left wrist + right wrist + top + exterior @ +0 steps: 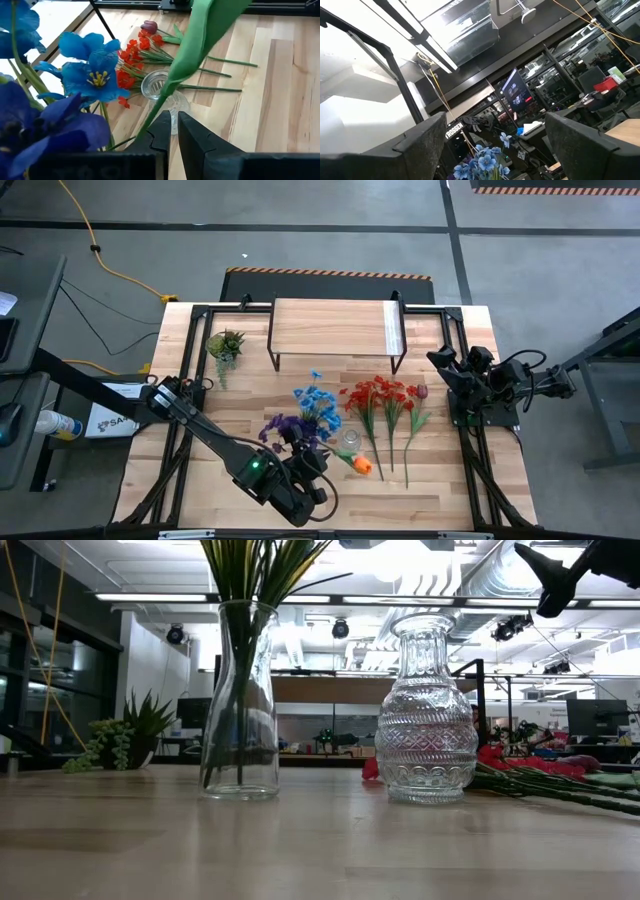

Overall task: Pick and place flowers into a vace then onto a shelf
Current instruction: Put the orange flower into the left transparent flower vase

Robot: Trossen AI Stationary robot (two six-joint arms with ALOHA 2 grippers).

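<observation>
My left gripper is over the table's near middle, part open beside a green stem; the orange flower sits at that stem's far end. Blue and purple flowers stand in a smooth glass vase. Beside it stands a patterned glass vase with nothing in it. Red flowers and a maroon tulip lie flat on the table. The shelf stands at the far edge. My right gripper is raised at the table's right side, open, touching nothing. My left gripper has the orange flower's green stem beside its two fingers, not between them. The stem and a broad leaf run on past the fingertips, above the patterned vase. The flower head is outside the wrist view.
A small spiky potted plant stands at the far left of the table. The right arm hangs over the right edge. Bare wood lies near the front right corner.
</observation>
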